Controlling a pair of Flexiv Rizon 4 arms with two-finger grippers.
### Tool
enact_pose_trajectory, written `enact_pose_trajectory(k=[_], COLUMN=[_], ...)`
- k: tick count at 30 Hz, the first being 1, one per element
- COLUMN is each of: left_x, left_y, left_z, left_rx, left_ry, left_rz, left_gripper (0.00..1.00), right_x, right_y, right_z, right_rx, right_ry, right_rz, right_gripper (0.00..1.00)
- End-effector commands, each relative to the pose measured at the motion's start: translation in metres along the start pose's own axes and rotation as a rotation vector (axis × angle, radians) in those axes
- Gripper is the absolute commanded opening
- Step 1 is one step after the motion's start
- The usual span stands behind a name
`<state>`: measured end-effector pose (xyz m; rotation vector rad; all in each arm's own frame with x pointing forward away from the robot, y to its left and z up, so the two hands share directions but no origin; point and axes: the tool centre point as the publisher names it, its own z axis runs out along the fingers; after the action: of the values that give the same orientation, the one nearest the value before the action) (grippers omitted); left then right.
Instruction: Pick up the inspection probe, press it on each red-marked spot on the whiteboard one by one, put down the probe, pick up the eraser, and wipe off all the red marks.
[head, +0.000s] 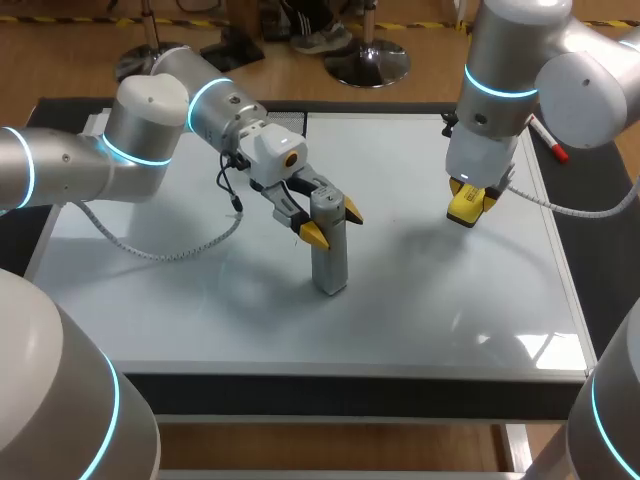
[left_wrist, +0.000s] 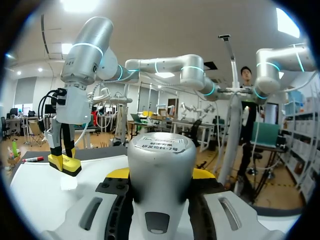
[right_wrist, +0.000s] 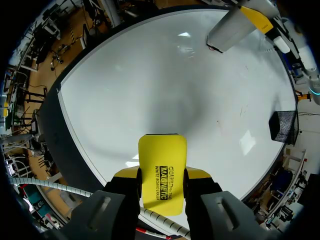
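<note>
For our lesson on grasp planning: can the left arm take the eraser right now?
Probably not: the left gripper is shut on the probe, and the right gripper clamps the eraser.

Table: dark-framed (head: 350, 388), wide, lying under the left gripper (head: 332, 222) and the right gripper (head: 470, 205).
Border: dark band (right_wrist: 50, 125) running round the white top (head: 180, 300), beside the right gripper (right_wrist: 161, 172).
Light: bright glare patch (head: 530, 347) on the white top, near the table's front edge, well apart from the right gripper; smaller bright spot (right_wrist: 184, 34) just left of it.
Shadow: soft grey patch (right_wrist: 200, 115) ahead of the right gripper.
</note>
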<state>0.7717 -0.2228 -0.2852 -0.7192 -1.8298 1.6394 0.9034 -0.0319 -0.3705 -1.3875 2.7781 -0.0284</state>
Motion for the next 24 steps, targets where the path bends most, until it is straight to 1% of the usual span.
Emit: enact_pose_trajectory(k=[1, 6, 8, 10, 14, 18, 20, 24], left_x=[-0.001, -0.006, -0.007, -0.010, -0.015, -0.017, -0.017, -0.018], left_y=[-0.005, -0.011, -0.016, -0.017, -0.021, -0.032, -0.038, -0.042], left_z=[-0.008, -0.024, -0.032, -0.043, -0.070, -0.100, -0.112, -0.138], left_rx=[-0.016, -0.029, -0.025, -0.013, -0.024, -0.050, -0.067, -0.088], left_ry=[0.010, 0.027, 0.026, 0.034, 0.039, 0.041, 0.045, 0.057], left_rz=[0.009, 0.034, 0.051, 0.068, 0.093, 0.111, 0.110, 0.109], left_gripper=[0.00, 0.00, 0.00, 0.00, 0.00, 0.00, 0.00, 0.00], right_x=[0.000, 0.000, 0.000, 0.000, 0.000, 0.000, 0.000, 0.000], right_y=[-0.001, -0.001, -0.001, -0.001, -0.001, -0.001, -0.001, -0.001], right_z=[0.000, 0.000, 0.000, 0.000, 0.000, 0.000, 0.000, 0.000], right_rx=[0.002, 0.002, 0.002, 0.002, 0.002, 0.002, 0.002, 0.002], right_ry=[0.002, 0.002, 0.002, 0.002, 0.002, 0.002, 0.002, 0.002], right_rz=[-0.002, -0.002, -0.002, -0.002, -0.002, -0.002, -0.002, -0.002], right_gripper=[0.00, 0.00, 0.00, 0.00, 0.00, 0.00, 0.00, 0.00])
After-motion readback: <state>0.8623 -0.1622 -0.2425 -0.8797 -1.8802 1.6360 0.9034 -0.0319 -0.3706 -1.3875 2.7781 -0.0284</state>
